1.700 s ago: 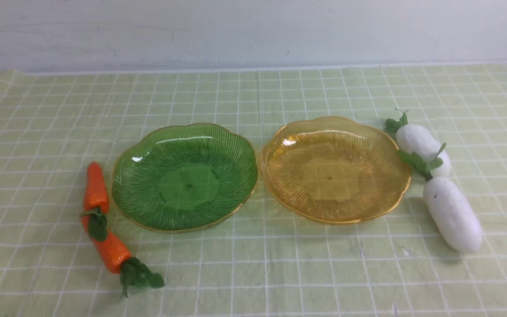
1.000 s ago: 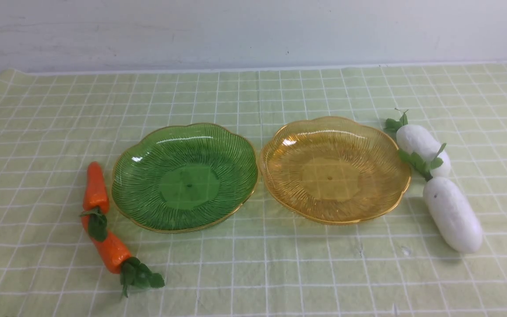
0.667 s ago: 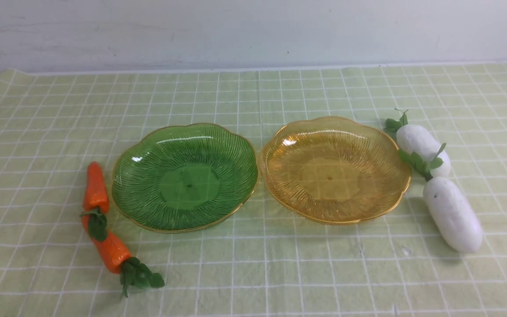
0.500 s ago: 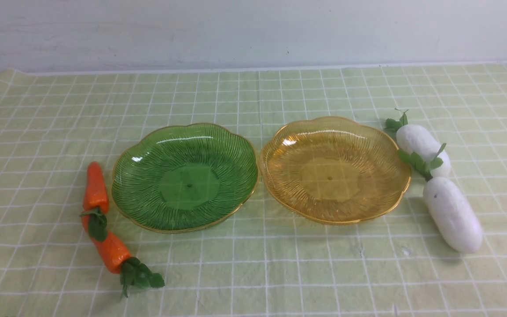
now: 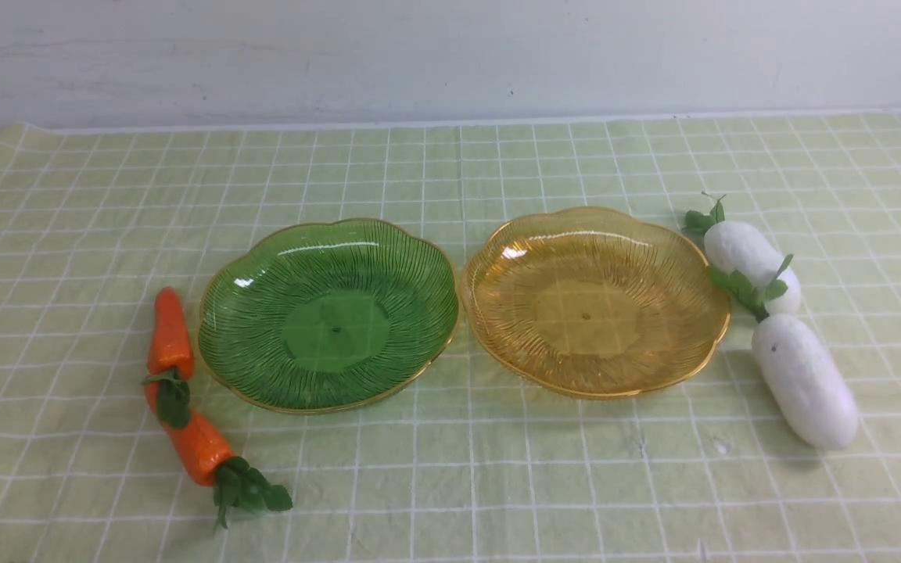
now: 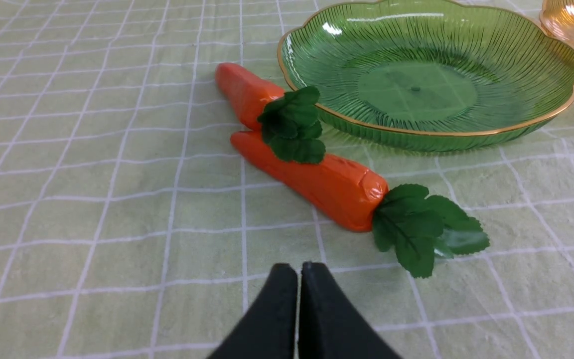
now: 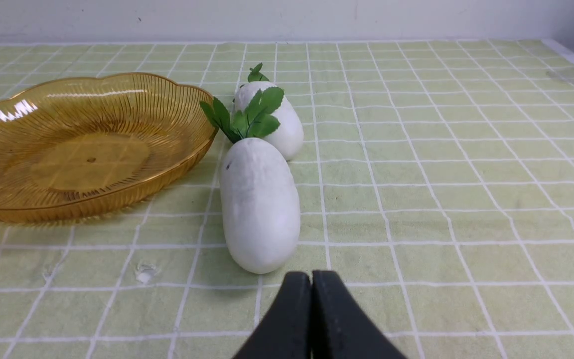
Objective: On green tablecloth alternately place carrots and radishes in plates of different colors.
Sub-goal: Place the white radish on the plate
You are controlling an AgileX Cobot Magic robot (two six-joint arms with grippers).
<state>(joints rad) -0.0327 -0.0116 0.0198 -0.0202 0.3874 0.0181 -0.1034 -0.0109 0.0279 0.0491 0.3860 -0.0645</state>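
Your left gripper (image 6: 299, 271) and right gripper (image 7: 312, 279) hover low over the green tablecloth (image 6: 92, 199), jaws together: left near the 2 carrots (image 6: 317, 179) beside the green plate (image 6: 441, 142), right near the 2 radishes (image 7: 259, 204) beside the amber plate (image 7: 92, 204).

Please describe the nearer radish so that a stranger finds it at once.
Find the amber plate on the right of the green tablecloth. Two white radishes lie beside its right rim. Take the nearer radish: its leaves lie between the two, whereas the farther radish has leaves at its far end.
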